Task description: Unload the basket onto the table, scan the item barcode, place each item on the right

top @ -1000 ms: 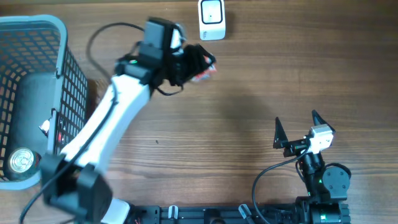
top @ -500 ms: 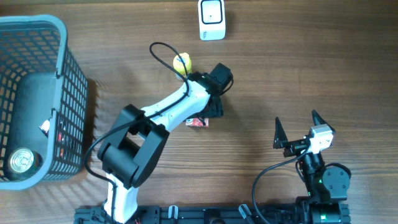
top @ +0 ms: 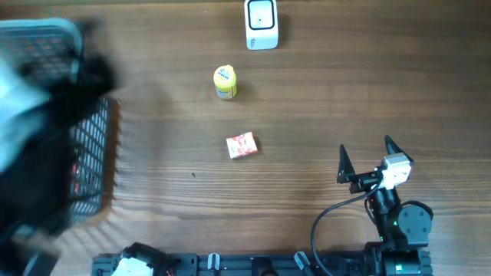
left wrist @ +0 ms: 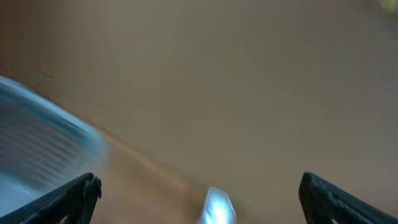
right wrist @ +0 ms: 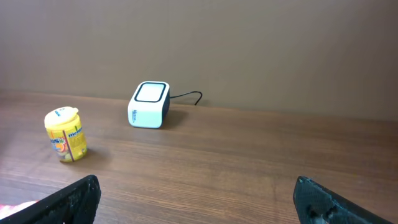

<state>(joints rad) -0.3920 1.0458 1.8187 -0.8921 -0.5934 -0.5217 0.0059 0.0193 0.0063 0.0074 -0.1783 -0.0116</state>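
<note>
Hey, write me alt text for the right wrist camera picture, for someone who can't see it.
A small white scanner with a dark cable sits at the far edge of a wooden table, and a yellow lidded tub stands upright nearby, closer to the camera. The right hand is open and empty, its dark fingertips showing at the bottom corners.

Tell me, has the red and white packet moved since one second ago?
Yes. The packet was close to the white scanner; now it lies farther from it, toward the robot's side, below the yellow bottle.
</note>
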